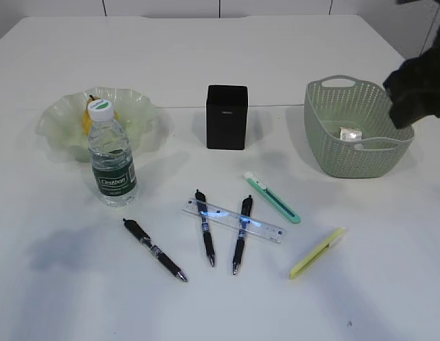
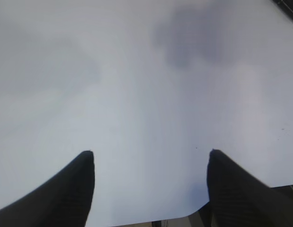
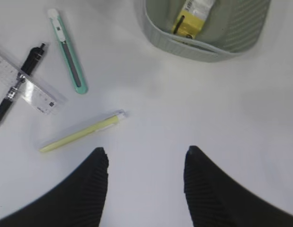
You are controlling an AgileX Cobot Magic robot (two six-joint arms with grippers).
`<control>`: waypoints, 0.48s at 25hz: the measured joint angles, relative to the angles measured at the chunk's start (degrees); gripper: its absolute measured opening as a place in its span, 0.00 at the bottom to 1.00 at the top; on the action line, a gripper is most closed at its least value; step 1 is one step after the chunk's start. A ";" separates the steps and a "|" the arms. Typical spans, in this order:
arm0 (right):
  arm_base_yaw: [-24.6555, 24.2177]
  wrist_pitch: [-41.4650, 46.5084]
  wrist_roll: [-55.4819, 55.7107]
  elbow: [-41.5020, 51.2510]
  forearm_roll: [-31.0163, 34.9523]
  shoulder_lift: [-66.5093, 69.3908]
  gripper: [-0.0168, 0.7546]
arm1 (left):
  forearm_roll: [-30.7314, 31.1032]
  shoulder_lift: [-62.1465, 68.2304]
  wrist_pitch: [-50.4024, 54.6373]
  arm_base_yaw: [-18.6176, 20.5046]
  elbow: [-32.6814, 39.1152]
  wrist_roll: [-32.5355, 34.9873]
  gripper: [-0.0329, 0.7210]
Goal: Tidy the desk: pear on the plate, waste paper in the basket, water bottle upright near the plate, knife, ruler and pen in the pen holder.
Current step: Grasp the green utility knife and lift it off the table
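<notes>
A yellow pear (image 1: pixel 89 116) lies on the pale green wavy plate (image 1: pixel 141 114). The water bottle (image 1: pixel 111 158) stands upright just in front of the plate. The black pen holder (image 1: pixel 227 117) stands mid-table. Crumpled paper (image 1: pixel 351 133) lies in the green basket (image 1: pixel 326 153); it shows in the right wrist view (image 3: pixel 191 16). Three black pens (image 1: pixel 154 249) (image 1: pixel 205 227) (image 1: pixel 239 234), a clear ruler (image 1: pixel 266 229), a teal utility knife (image 1: pixel 271 197) and a yellow-green pen (image 1: pixel 317 253) lie in front. My right gripper (image 3: pixel 145 156) is open and empty, above the table right of the yellow-green pen (image 3: pixel 82 132). My left gripper (image 2: pixel 151 153) is open over bare table.
The white table (image 1: pixel 205 57) runs far back behind the objects. The left wrist view shows the table's near edge (image 2: pixel 151 220). My right arm (image 1: pixel 419 82) hangs dark above the basket's right rim.
</notes>
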 joint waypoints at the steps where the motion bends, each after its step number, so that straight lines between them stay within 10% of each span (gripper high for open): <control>1: 0.75 0.58 -0.36 -1.33 0.13 1.25 0.53 | 0.00 0.00 0.00 0.00 0.00 0.00 0.73; 12: 5.20 7.02 -2.53 -22.02 1.17 23.44 0.53 | -0.10 0.00 2.55 0.00 0.00 0.04 0.73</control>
